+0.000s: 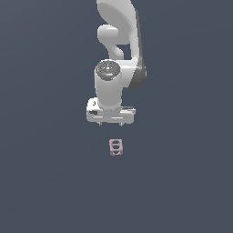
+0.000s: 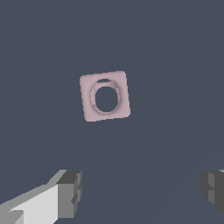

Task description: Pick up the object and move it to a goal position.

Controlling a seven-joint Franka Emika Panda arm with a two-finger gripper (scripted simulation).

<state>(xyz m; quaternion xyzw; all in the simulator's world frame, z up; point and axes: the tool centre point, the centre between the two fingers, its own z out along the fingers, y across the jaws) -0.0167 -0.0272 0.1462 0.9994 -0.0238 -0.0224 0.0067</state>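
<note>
The object (image 1: 116, 147) is a small pale pink blocky piece with round through-holes, resting on the dark grey floor. It lies below the white gripper (image 1: 111, 124) in the exterior view, apart from it. In the wrist view the object (image 2: 105, 96) shows as a pink square with one round hole, beyond the fingers. The gripper (image 2: 142, 192) is open and empty; one grey finger pad (image 2: 70, 194) and the other pad (image 2: 214, 189) stand wide apart.
The white arm (image 1: 118, 50) rises behind the gripper at the top of the exterior view. The dark grey floor (image 1: 182, 182) surrounds the object. No goal marker shows.
</note>
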